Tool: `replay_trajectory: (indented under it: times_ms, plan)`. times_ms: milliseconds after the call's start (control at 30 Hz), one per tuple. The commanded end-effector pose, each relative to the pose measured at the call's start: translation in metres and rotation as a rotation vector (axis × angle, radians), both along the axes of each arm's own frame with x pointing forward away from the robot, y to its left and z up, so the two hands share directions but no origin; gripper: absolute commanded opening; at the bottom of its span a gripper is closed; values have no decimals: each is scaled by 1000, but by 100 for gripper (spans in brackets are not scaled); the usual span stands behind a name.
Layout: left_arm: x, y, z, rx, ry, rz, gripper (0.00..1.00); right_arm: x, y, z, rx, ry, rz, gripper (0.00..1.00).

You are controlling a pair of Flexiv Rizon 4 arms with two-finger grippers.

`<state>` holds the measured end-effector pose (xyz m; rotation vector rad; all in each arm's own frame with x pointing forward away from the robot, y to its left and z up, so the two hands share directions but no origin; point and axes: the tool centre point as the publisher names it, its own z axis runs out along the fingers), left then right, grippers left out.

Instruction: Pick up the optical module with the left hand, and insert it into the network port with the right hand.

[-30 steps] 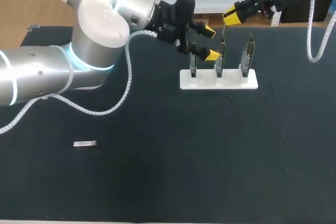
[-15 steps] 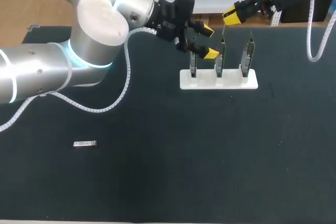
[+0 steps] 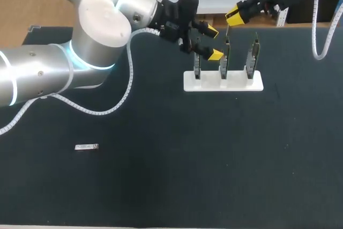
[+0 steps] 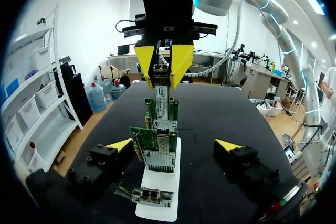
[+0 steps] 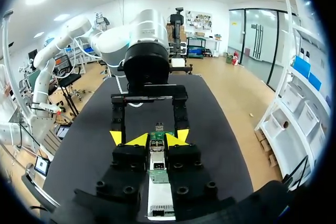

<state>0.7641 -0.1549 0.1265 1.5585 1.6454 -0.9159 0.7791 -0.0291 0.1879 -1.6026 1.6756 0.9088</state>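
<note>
Left fingers (image 4: 119, 145) spread wide, empty — right fingers (image 4: 147, 62) pinch the optical module (image 4: 160, 75) above the network cards (image 4: 161, 109); insertion not yet done.

A stand (image 3: 223, 81) is sitting toward the far side of the table (image 3: 177, 186), right of the middle, with three cards (image 3: 224, 57) standing in a row in it. The left gripper (image 3: 214, 42) is hovering over the row's left end, fingers spread apart. The right gripper (image 3: 234, 16) is hanging behind the middle card, pinching a small piece (image 4: 161, 73). A module (image 3: 86, 147) is lying well apart from the stand, on the table's near left.
</note>
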Motion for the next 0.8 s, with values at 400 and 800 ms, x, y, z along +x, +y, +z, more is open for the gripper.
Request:
replay_trajectory:
  times_ms: [400,800]
  plan:
    - [1,-1,0,4,2,-1,100,-1,6,-4,-31,-6,-15,0]
    - [1,-1,0,4,2,-1,100,3,6,-14,-64,-6,-25,0]
